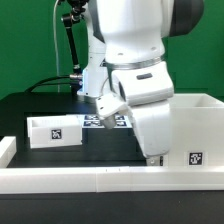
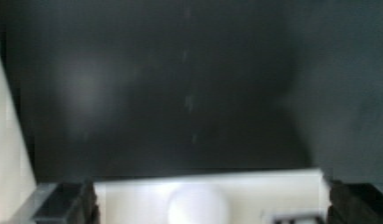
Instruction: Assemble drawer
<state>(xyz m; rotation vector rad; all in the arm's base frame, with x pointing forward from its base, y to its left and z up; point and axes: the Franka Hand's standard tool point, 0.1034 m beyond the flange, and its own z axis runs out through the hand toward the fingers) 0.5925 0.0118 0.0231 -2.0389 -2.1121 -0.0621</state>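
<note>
Right now the drawer's tall housing (image 1: 196, 128) is standing at the exterior view's right, just behind the long rim wall (image 1: 90, 180), while one small tagged tray (image 1: 55, 130) is sitting well apart at the left and the marker board (image 1: 105, 121) is lying behind the arm. Close beside the housing, the gripper (image 2: 209, 203) is hanging low with its jaws spread wide, gripping nothing I can make out, though a blurred white knobbed piece (image 2: 206, 188) is lying between the fingers (image 2: 63, 203). Bare black table (image 1: 110, 148) is stretching between tray and housing.
</note>
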